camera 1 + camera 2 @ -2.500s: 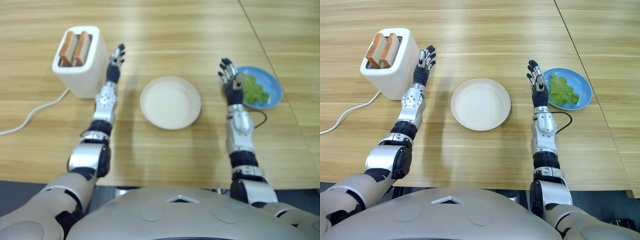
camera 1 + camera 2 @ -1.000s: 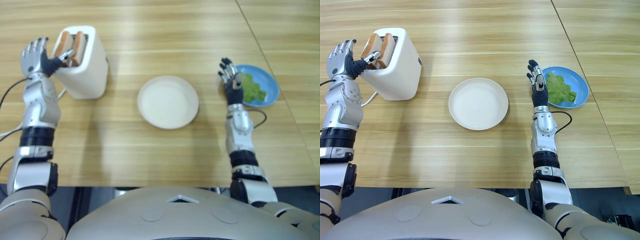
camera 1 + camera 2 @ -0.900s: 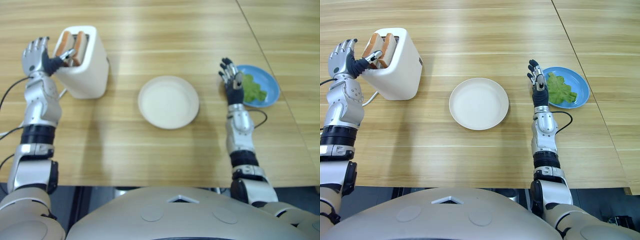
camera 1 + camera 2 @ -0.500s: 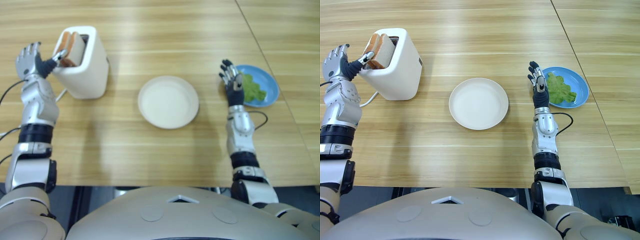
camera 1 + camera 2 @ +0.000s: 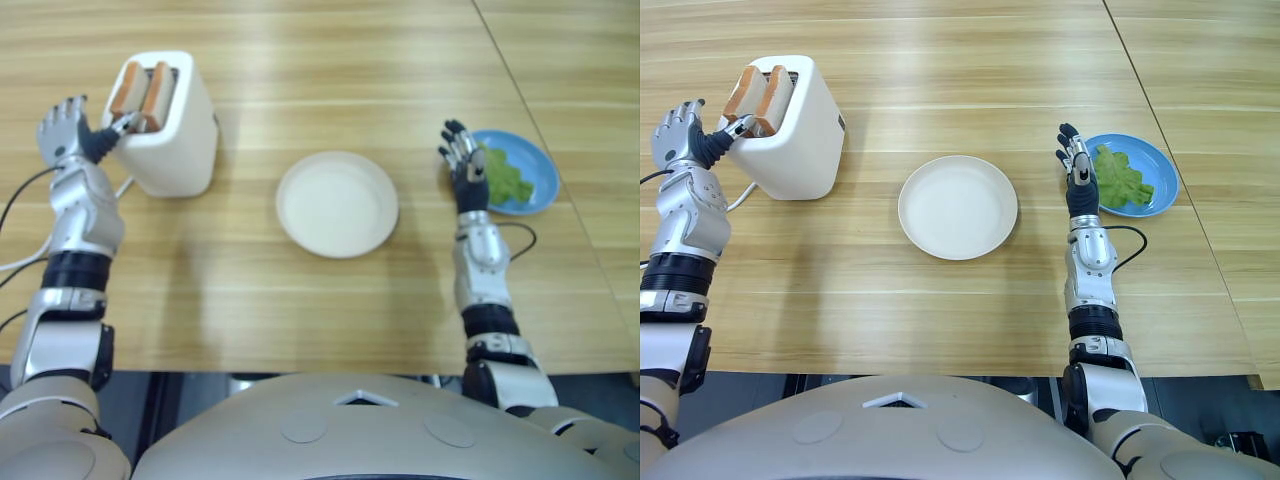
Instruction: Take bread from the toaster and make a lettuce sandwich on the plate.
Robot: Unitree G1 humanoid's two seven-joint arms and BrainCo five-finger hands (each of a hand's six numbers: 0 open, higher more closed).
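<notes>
Wooden table, light grain, seen from above; we log left to right. At the far left edge the left hand is up beside the toaster. Its fingers are spread and uncurled, grasping nothing, with one digit stretched rightward so its tip touches the near corner of the left bread slice. That slice and the second slice both stand in the slots of the white toaster, upper left of the frame. A white cord leaves the toaster's base. At centre sits the cream plate. Right of centre the right hand has its fingers straight and holds nothing, just beside the left rim of the blue dish. Lettuce lies in that dish.
</notes>
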